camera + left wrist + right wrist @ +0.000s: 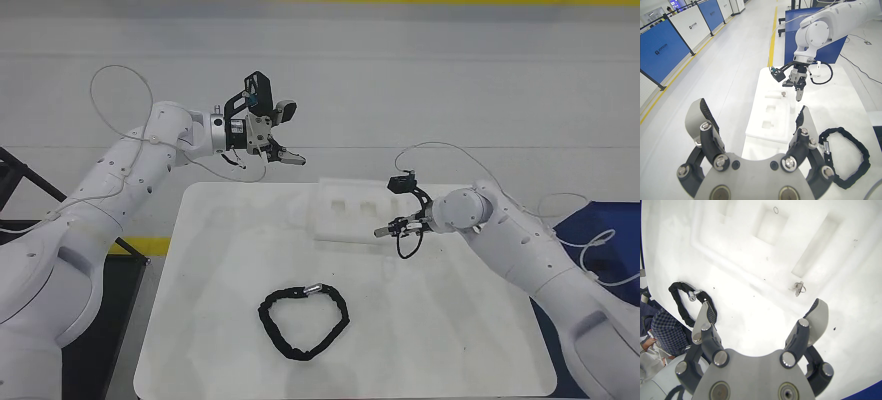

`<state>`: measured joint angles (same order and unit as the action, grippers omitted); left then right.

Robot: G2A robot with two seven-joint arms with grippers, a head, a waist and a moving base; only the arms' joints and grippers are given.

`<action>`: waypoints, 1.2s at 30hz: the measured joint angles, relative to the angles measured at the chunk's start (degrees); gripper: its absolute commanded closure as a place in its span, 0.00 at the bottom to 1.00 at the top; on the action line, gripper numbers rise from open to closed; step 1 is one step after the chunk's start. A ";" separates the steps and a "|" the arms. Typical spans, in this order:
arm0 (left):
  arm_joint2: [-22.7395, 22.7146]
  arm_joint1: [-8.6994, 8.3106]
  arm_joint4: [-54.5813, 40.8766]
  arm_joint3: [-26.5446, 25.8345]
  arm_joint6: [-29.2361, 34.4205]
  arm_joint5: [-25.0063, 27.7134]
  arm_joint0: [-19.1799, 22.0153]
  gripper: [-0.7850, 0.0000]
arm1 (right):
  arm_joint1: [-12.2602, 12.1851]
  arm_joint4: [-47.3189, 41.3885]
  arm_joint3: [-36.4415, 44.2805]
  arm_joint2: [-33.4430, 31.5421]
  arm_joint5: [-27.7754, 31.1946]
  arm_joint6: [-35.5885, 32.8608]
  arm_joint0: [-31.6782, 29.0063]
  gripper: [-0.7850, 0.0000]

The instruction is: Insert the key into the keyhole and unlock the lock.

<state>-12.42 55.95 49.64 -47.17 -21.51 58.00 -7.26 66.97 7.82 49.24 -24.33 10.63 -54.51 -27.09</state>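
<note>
A black fabric-covered chain lock (303,322) lies in a loop on the white table, its silver lock cylinder (316,290) at the loop's far side. The small metal key (798,288) with its ring sits on the white foam block (330,225), beside a long recess. My right gripper (762,307) hovers open just short of the key, nothing between its fingers. The left wrist view shows that right gripper (795,91) close beside the key (783,93). My left gripper (285,152) hangs open and empty above the table's far left edge, well away from the lock (848,155).
The foam block (757,113) has several rectangular recesses and lies across the table's far middle. The table (450,330) is bare to the right of the chain. Blue barrier panels (662,51) stand on the floor beyond.
</note>
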 measured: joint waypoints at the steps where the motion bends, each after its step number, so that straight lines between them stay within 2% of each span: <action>1: 0.00 0.00 0.00 0.00 0.00 0.00 0.00 0.00 | 0.43 -0.09 -0.96 0.15 0.67 -0.04 0.23 0.00; 15: 0.00 0.00 0.00 0.00 0.00 0.00 0.00 0.00 | 6.95 -0.61 -14.39 1.76 7.82 -1.03 3.56 0.00; 36: 0.00 0.00 0.00 0.00 0.00 0.00 0.00 0.00 | 7.12 -0.44 -14.52 1.67 8.34 -0.42 3.29 0.00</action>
<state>-12.42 55.95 49.64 -47.17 -21.51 58.00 -7.26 74.08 7.38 34.73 -22.66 18.98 -54.93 -23.81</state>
